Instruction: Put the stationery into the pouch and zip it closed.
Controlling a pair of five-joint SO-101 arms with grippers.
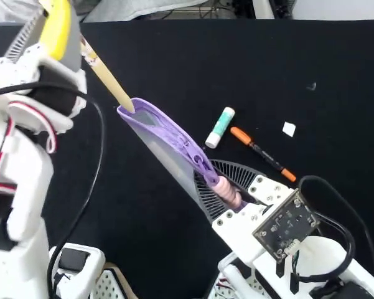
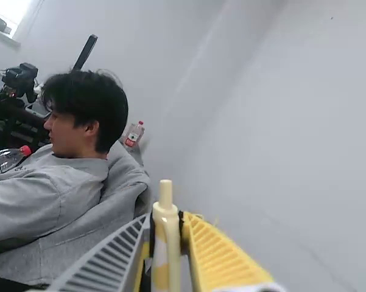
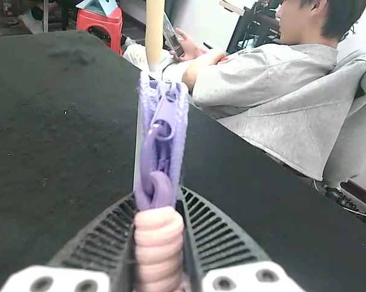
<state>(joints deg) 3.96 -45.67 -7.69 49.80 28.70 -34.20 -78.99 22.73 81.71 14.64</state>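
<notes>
Clamping the pen [image 1: 109,81], the left hand [image 2: 165,224] touches it to the pouch [image 1: 168,140] (right hand [image 3: 159,207] grips that).

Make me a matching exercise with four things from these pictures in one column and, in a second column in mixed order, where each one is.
Things
1. cream pen
2. purple pouch
3. glue stick
4. orange pen

Places
A. lying on the black table, green label
B. gripped by the left tool, end at the pouch's mouth
C. lying on the table, black middle
D. gripped by the right tool

Pairs: 1-B, 2-D, 3-A, 4-C
</notes>
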